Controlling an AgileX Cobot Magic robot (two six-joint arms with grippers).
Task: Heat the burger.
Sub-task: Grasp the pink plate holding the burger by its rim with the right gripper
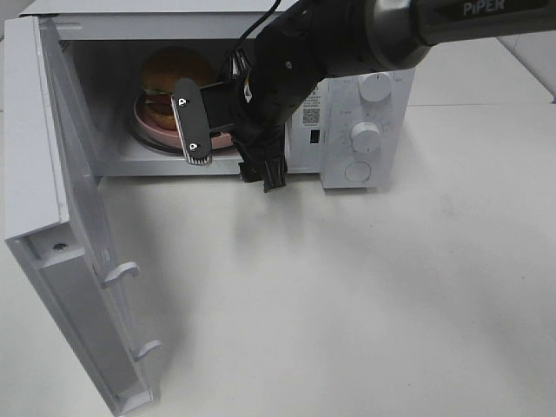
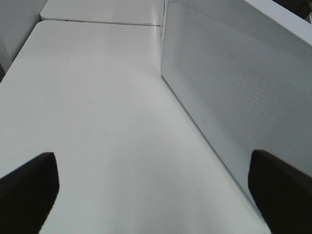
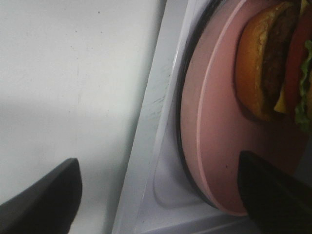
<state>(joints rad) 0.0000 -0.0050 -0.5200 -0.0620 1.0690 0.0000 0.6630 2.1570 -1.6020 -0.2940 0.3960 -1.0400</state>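
The burger (image 1: pixel 174 69) sits on a pink plate (image 1: pixel 141 117) inside the open microwave (image 1: pixel 373 52). In the right wrist view the burger (image 3: pixel 270 63) shows its bun, patty, tomato and lettuce on the pink plate (image 3: pixel 214 126). My right gripper (image 1: pixel 230 152) is at the microwave's opening, in front of the plate. It (image 3: pixel 158 204) is open, with the plate's near rim between the spread fingers and nothing gripped. My left gripper (image 2: pixel 156 200) is open and empty above the white table, beside the microwave door's outer face (image 2: pixel 234 97). It is out of the high view.
The microwave door (image 1: pixel 52 174) is swung wide open at the left, reaching toward the table's front. The control panel with knobs (image 1: pixel 367 135) is right of the cavity. White table (image 1: pixel 347 295) stretches in front. The plate rests on a turntable (image 3: pixel 181 122).
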